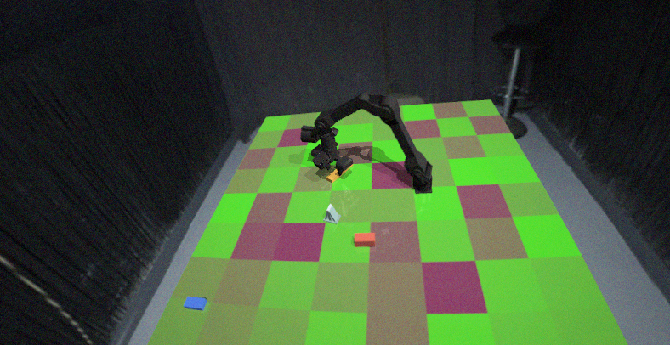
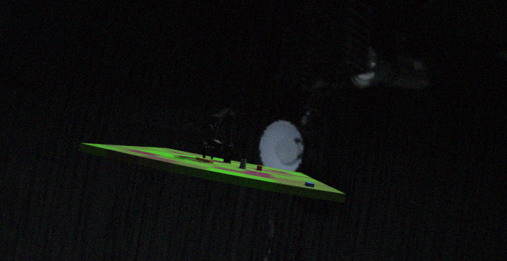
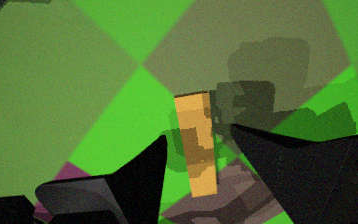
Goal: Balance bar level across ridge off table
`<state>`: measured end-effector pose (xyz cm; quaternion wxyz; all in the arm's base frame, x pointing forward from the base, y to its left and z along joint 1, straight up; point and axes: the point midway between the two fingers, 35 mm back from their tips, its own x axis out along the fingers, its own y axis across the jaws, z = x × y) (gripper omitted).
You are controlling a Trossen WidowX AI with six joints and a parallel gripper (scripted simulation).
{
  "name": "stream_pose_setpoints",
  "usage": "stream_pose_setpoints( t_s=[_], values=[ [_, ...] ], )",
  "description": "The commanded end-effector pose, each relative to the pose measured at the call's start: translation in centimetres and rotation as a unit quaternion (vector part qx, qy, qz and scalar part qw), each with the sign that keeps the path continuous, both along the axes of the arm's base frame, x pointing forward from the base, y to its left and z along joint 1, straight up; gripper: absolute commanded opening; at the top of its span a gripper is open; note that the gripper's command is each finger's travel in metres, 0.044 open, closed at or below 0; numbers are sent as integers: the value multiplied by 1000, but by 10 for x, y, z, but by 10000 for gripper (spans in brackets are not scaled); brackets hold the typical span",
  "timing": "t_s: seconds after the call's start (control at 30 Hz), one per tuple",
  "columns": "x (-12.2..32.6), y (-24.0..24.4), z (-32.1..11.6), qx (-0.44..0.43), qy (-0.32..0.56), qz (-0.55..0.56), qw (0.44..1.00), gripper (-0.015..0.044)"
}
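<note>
An orange-yellow bar lies flat on the table. My gripper is open and empty, low over the bar. In the wrist view one fingertip is on each side of the bar, with a gap on both sides, the bar's far end reaching past the tips. The pale grey ridge stands on the table apart from the bar, nearer the top camera, with nothing on it. A corner of it shows at the wrist view's top left edge. The fingers hide part of the bar in the top view.
A red block lies near the ridge, to its right in the top view. A blue block lies far off, near the table's left edge in that view. The arm arches over the table behind the ridge.
</note>
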<state>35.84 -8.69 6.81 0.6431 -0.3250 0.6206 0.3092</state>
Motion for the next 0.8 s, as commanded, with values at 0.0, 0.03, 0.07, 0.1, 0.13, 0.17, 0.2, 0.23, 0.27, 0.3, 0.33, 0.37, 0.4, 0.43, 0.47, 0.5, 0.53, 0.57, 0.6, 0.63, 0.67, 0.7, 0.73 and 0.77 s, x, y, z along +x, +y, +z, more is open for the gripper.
stream_pose_setpoints(
  t_s=[0.0,0.03,0.07,0.1,0.13,0.17,0.2,0.23,0.27,0.3,0.33,0.37,0.4,0.43,0.47,0.5,0.53,0.57,0.6,0.63,0.67,0.7,0.73,0.77],
  values=[
    [-1,-1,-8,-1,2,2,1000,315],
    [-1,-1,-9,-1,2,2,1000,315],
    [-1,-1,-11,-1,2,2,1000,315],
    [-1,-1,-13,-1,2,2,1000,315],
    [-1,-1,-14,-1,2,2,1000,315],
    [-1,-1,-16,-1,2,2,1000,315],
    [-1,-1,-16,-1,2,2,1000,315],
    [-1,-1,-17,-1,2,2,1000,315],
    [-1,-1,-17,-1,2,2,1000,315],
    [-1,-1,-17,-1,2,2,1000,315],
    [-1,-1,-17,-1,2,2,1000,315],
    [-1,-1,-17,-1,2,2,1000,315],
    [-1,-1,-17,-1,2,2,1000,315],
    [-1,-1,-17,-1,2,2,1000,315],
    [-1,-1,-17,-1,2,2,1000,315],
    [-1,-1,-17,-1,2,2,1000,315],
    [-1,-1,-17,-1,2,2,1000,315],
    [-1,-1,-17,-1,2,2,1000,315],
    [-1,-1,-17,-1,2,2,1000,315],
    [-1,0,-16,1,3,0,1000,289],
    [-1,0,-16,1,3,0,1000,263],
    [-1,0,-16,1,3,0,1000,236],
    [-1,0,-16,1,3,0,1000,210],
    [-1,0,-16,1,3,0,1000,184]
  ],
)
